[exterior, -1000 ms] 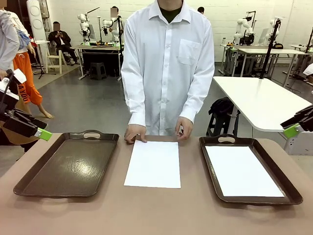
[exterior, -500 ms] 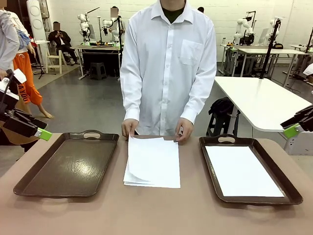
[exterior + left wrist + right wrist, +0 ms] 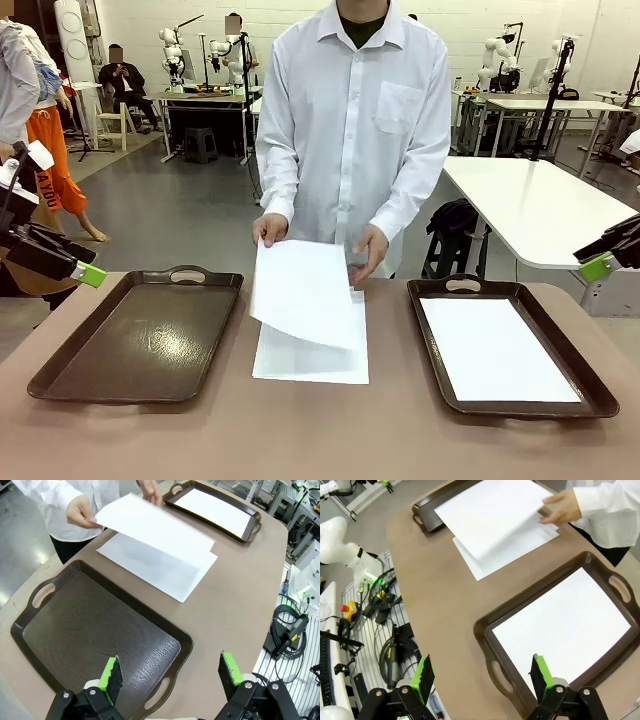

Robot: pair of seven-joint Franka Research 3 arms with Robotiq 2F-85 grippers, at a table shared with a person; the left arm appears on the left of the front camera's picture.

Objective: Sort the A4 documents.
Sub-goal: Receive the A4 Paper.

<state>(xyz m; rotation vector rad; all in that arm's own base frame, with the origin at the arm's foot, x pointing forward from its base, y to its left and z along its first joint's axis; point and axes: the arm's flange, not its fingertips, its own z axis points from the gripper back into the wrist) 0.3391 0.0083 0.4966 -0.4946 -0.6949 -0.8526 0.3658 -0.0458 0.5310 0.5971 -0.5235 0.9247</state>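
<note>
Hand lifts thin white paper sheet off twelve-o'clock stack, probably offering it. Left gripper, right gripper: jaws apart, empty.

A4 documents lie between the left tray and the right tray, which holds another.

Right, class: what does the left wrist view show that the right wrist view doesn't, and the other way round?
Left wrist view: the left gripper, open, facing the empty tray's bare floor. Right wrist view: the right gripper, open, high above the table. Both: the person's hand holding the top sheet above the flat middle sheet, plus the filled tray's sheet.
</note>
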